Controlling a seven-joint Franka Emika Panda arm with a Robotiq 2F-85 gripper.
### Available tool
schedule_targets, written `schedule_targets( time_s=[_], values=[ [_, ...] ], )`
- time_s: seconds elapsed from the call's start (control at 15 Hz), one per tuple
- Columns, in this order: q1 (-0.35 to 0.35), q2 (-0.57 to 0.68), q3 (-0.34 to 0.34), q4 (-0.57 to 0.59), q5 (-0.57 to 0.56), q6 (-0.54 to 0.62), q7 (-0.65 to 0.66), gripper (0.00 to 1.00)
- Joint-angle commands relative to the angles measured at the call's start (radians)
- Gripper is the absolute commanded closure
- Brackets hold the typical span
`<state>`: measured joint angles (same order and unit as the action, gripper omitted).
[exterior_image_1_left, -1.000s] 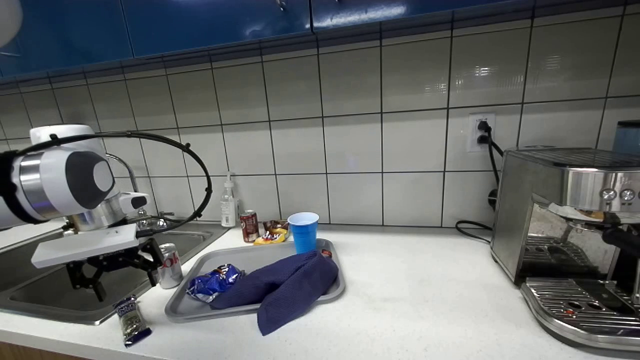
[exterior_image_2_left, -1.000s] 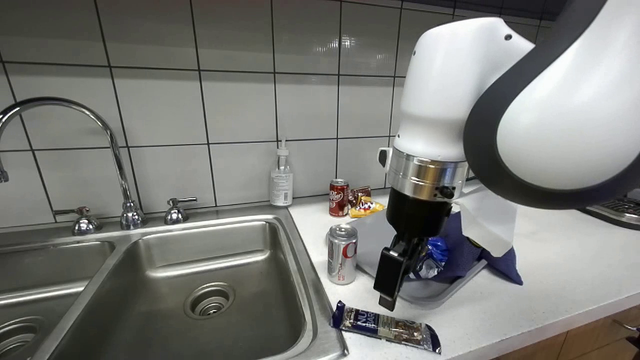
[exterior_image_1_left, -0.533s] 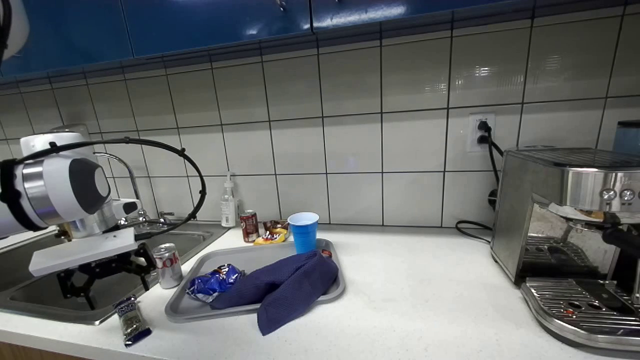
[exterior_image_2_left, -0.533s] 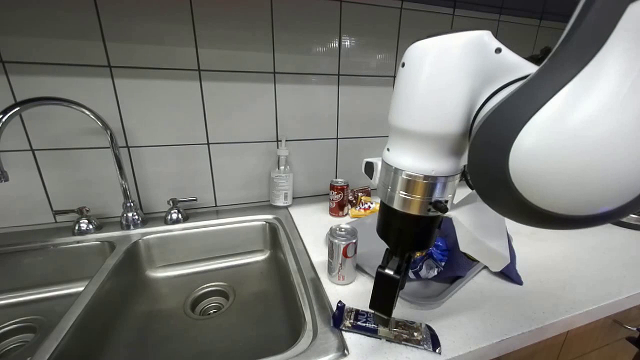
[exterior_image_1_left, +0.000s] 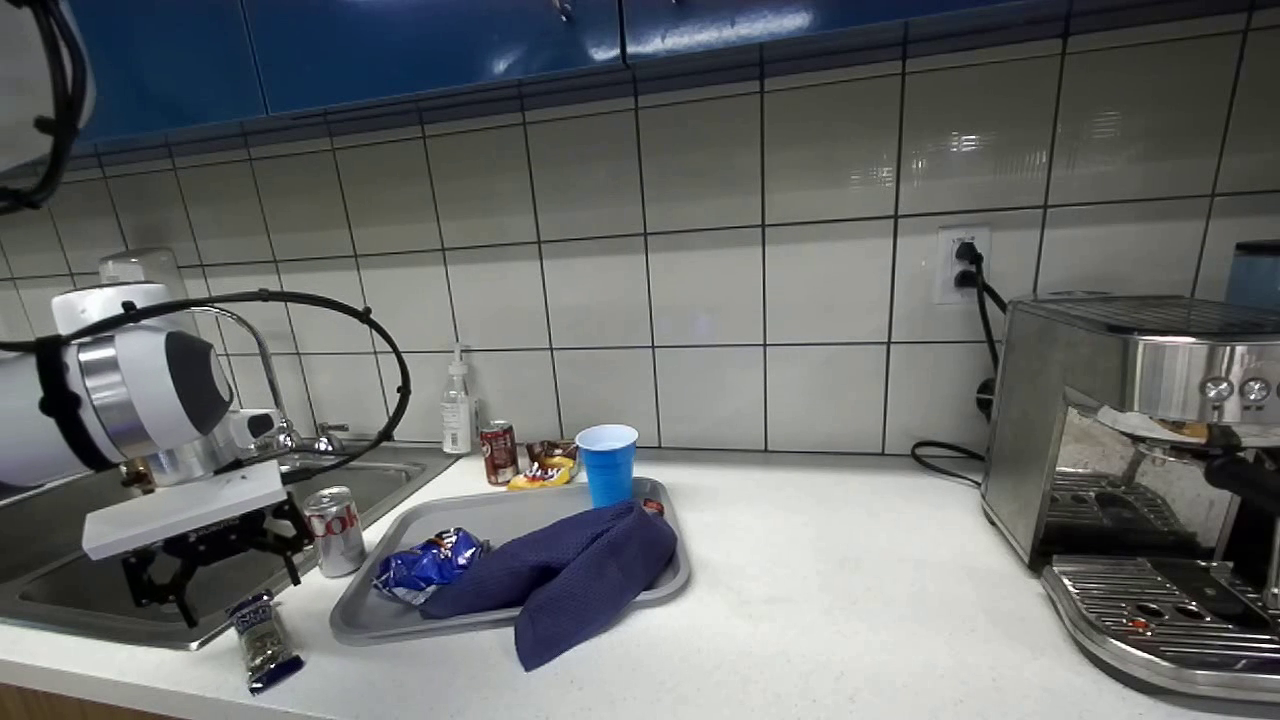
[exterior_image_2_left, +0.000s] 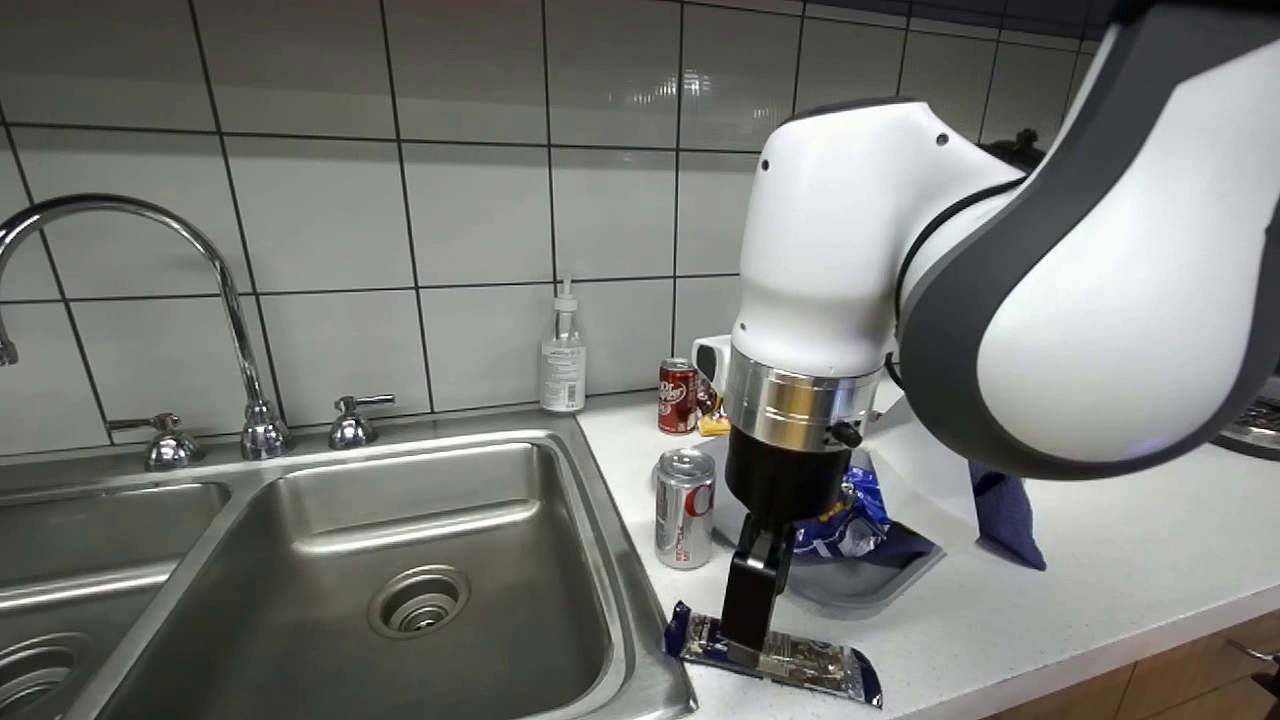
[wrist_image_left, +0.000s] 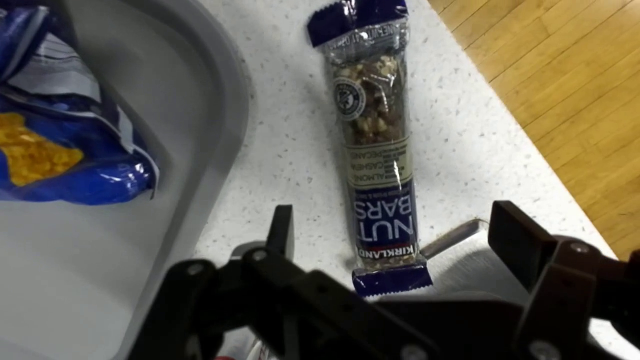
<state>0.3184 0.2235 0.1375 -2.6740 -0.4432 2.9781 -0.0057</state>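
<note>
1. Navy-and-clear plastic-wrapped nut bar (wrist_image_left: 377, 160): flat on wht speckled countertop (wrist_image_left: 292, 150), nr gray rimmed tray (wrist_image_left: 230, 110), one end by stainless-steel sink (exterior_image_2_left: 622, 580).
2. Blk two-finger gripper (wrist_image_left: 395, 220): fingers wide apart, either side of bar (wrist view).
3. Silver metal can (exterior_image_2_left: 685, 520): upright nr tray.

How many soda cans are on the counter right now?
2: a red can by the wall, and a silver can between sink and tray. Others could be hidden.

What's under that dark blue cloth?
The gray tray, whose rim the cloth crosses onto the white counter. A small reddish thing shows at the cloth's far edge in an exterior view, unclear what. Whatever else may lie beneath is covered.
</note>
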Motion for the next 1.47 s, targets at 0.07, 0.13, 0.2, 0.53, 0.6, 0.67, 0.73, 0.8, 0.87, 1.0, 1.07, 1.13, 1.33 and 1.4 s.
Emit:
schedule_targets(
  time_s=[0.07, 0.13, 0.2, 0.53, 0.6, 0.67, 0.73, 0.8, 0.87, 1.0, 1.07, 1.13, 1.33, 1.4],
  values=[
    [0.054, 0.070, -0.075, 0.060, -0.070, 0.010, 0.049, 0.00],
    [0.063, 0.082, -0.088, 0.068, -0.073, 0.012, 0.050, 0.00],
    [0.072, 0.093, -0.099, 0.074, -0.075, 0.014, 0.051, 0.00],
    [0.124, 0.126, -0.145, 0.073, -0.076, 0.036, 0.048, 0.00],
    [0.131, 0.129, -0.150, 0.069, -0.073, 0.041, 0.044, 0.00],
    [0.143, 0.133, -0.159, 0.068, -0.072, 0.046, 0.044, 0.00],
    [0.151, 0.135, -0.164, 0.066, -0.069, 0.050, 0.041, 0.00],
    [0.157, 0.136, -0.169, 0.065, -0.065, 0.053, 0.038, 0.00],
    [0.161, 0.136, -0.173, 0.064, -0.062, 0.057, 0.036, 0.00],
    [0.168, 0.133, -0.181, 0.060, -0.058, 0.063, 0.031, 0.00],
    [0.171, 0.133, -0.184, 0.059, -0.057, 0.066, 0.030, 0.00],
    [0.171, 0.130, -0.186, 0.057, -0.055, 0.067, 0.028, 0.00],
    [0.166, 0.122, -0.185, 0.053, -0.052, 0.073, 0.021, 0.00],
    [0.169, 0.122, -0.189, 0.053, -0.053, 0.075, 0.023, 0.00]
  ],
)
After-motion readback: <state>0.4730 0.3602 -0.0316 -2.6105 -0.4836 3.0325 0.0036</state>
